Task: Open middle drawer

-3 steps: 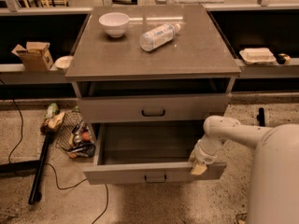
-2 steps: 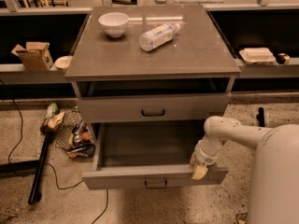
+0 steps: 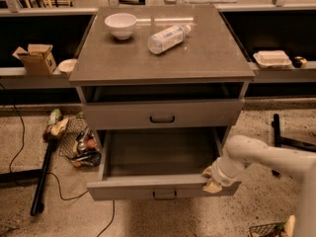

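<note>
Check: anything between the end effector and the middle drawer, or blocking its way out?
Nothing visible. The end effector is at the right end of the wide grey middle drawer front. Floor clutter lies beside the grey cabinet, off the drawer's path.

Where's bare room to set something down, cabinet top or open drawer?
On the tabletop, the front half is bare, from the bowl and lying bottle to the front edge. The middle drawer looks bare inside at left and centre; the gripper crowds its front-right corner.
</note>
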`<state>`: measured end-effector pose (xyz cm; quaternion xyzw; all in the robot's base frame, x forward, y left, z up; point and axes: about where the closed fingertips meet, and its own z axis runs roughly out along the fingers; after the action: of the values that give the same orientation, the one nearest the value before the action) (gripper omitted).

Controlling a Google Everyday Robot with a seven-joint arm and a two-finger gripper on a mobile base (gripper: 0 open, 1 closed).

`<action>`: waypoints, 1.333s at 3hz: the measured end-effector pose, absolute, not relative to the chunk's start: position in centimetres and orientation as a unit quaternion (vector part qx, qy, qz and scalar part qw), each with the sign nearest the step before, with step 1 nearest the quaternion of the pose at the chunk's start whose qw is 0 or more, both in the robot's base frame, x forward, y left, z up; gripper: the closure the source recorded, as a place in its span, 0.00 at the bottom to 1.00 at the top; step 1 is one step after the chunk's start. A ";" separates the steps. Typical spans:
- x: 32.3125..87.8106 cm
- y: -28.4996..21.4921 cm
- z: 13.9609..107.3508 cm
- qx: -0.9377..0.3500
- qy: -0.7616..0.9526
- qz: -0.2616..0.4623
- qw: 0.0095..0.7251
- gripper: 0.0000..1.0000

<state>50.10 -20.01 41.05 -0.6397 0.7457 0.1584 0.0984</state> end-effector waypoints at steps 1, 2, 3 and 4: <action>49.8 -20.2 41.0 -0.635 0.749 0.160 0.102 1.00; 49.8 -20.1 41.0 -0.634 0.749 0.161 0.102 0.82; 49.8 -20.1 41.0 -0.635 0.749 0.161 0.102 0.57; 49.8 -20.1 41.0 -0.635 0.749 0.161 0.102 0.28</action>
<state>49.81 -20.15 40.97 -0.6345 0.7491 0.1606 0.1024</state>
